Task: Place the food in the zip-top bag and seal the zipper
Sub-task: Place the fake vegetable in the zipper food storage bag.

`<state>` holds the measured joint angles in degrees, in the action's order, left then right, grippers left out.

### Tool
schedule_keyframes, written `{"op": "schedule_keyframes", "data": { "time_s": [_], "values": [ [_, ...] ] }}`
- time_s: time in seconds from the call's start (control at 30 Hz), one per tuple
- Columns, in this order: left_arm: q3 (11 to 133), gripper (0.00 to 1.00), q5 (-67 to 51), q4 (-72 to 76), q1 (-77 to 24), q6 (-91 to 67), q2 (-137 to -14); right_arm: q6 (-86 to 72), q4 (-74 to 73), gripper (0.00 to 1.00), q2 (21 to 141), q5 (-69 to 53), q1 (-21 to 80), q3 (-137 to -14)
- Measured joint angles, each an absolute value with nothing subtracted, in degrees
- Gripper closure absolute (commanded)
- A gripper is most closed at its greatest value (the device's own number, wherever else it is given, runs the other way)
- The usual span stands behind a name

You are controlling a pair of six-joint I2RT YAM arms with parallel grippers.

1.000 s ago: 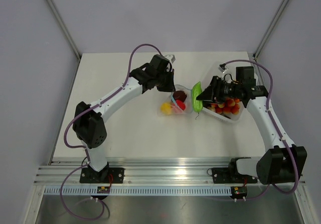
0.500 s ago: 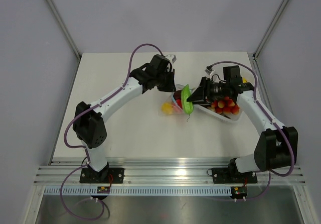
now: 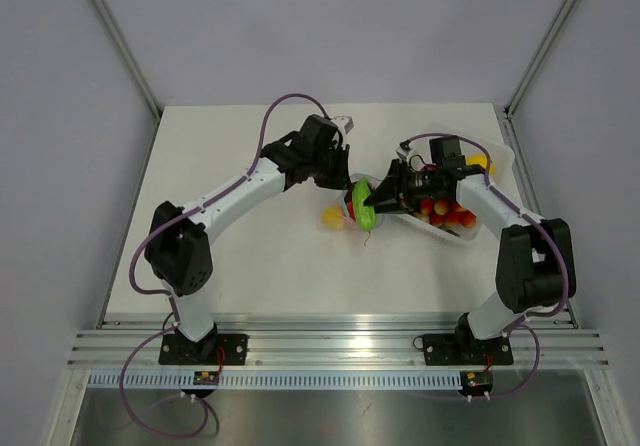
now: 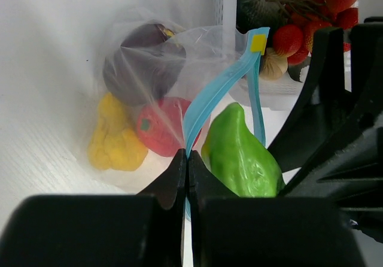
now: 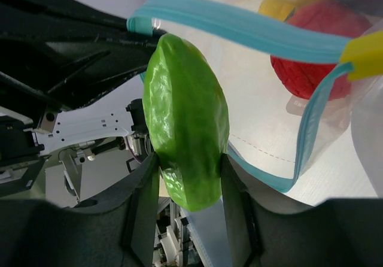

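Right pincer [image 5: 188,177] is about half open and clamped across the sides of the green toy veggie [image 5: 187,120]. In the top view the veggie's long axis runs roughly 11 to 5 o'clock, crosswise to the pincer, which comes in from the 3 o'clock side. From the left wrist cam its narrower end points up toward 12.

It's sitting right at the mouth of the zip-top bag [image 4: 149,69], between the two lips of the blue zipper [image 4: 215,90] as far as I can tell. The mouth is spread open and faces 3 o'clock in the top view.

Left pincer [image 4: 187,159] is shut tight, pinching one zipper lip and holding it up.

Inside the bag there's a yellow piece deepest in, with a dark maroon piece and a red piece [image 4: 161,126] closer to the mouth.

The bag lies mid-counter [image 3: 250,266]. At its 3 o'clock is the rigid clear tub [image 3: 470,236], which holds a pile of red strawberry-looking pieces [image 3: 445,211].
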<state>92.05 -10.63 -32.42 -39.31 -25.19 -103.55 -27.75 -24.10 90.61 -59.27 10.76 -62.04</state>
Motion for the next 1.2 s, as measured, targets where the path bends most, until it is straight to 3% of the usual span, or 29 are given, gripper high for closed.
{"op": "schedule_keyframes", "data": {
  "time_s": [0.33, 0.57, 0.87, 1.2],
  "values": [
    [88.71, 1.0, -11.88, -30.59, -39.31, -24.38, -100.16, -34.65, -21.21, 0.79, 95.22, -57.56, 10.76, -62.94],
    [87.59, 1.0, -13.34, -29.65, -39.31, -23.92, -99.46, -44.77, -13.82, 0.71, 95.31, -52.82, 10.83, -62.59],
    [85.97, 1.0, -15.88, -29.04, -39.24, -22.87, -99.22, -55.7, -5.87, 0.7, 95.31, -47.81, 10.87, -61.69],
    [84.86, 1.0, -16.38, -29.1, -39.0, -20.58, -97.06, -66.3, 6.46, 0.69, 96.16, -50.09, 10.87, -59.13]
  ]
}}
